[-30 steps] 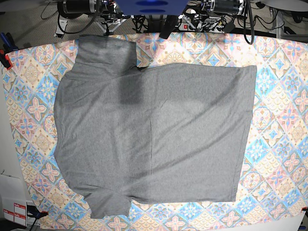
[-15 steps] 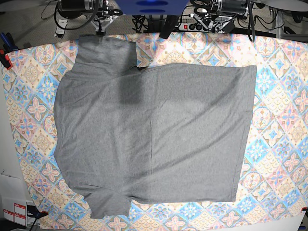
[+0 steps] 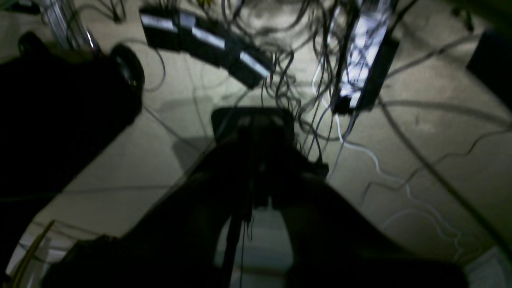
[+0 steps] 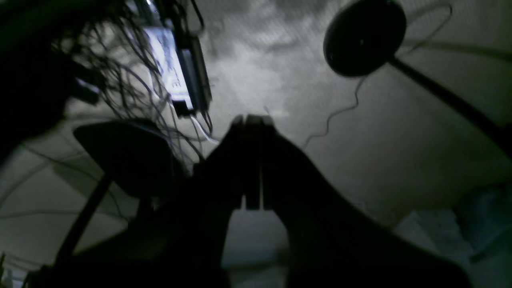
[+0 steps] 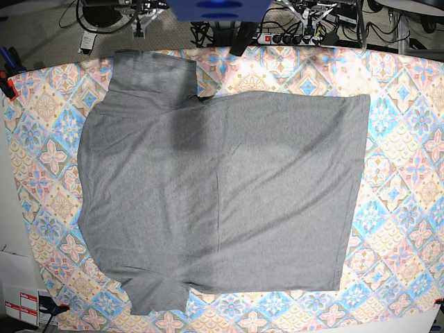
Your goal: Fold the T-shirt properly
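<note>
Grey T-shirt (image 5: 222, 201) flat on tablecloth (image 5: 402, 208), clear of both closed grippers.

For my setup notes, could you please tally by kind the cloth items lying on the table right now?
Grey T-shirt: 1
Patterned tablecloth: 1
Total: 2
</note>
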Robot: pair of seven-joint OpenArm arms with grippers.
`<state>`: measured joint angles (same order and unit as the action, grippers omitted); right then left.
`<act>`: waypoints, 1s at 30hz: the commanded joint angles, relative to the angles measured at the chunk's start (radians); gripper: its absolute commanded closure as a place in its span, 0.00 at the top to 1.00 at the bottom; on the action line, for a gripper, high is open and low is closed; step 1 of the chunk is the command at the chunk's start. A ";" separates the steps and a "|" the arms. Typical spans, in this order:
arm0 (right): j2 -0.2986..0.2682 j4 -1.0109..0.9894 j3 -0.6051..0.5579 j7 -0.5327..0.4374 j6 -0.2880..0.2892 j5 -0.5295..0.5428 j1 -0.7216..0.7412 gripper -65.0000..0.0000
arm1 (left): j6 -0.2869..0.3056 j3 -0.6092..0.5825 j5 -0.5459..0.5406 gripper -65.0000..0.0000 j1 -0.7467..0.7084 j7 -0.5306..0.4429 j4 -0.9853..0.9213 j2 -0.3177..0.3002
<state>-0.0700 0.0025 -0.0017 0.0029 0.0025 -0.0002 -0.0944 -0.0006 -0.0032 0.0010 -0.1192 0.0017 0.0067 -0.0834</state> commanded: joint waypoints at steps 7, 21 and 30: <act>-0.006 -0.002 0.004 -0.004 -0.002 0.004 -0.066 0.00 | -0.003 -0.002 0.004 0.00 -0.069 -0.030 0.003 -0.020; -0.006 -0.002 0.131 -0.343 -0.002 -0.001 -0.242 0.00 | -0.005 0.006 -0.025 0.00 -0.267 -0.636 -0.004 -0.059; -0.006 -0.002 0.133 -0.834 -0.002 0.002 -0.377 0.00 | -0.005 0.006 -0.128 0.00 -0.351 -1.101 -0.006 -0.074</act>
<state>-0.0696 0.0044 0.1295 -0.8398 0.0029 -0.0006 -0.4538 -0.0036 0.0021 -0.1246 -0.4595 -1.0840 0.0036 -0.1528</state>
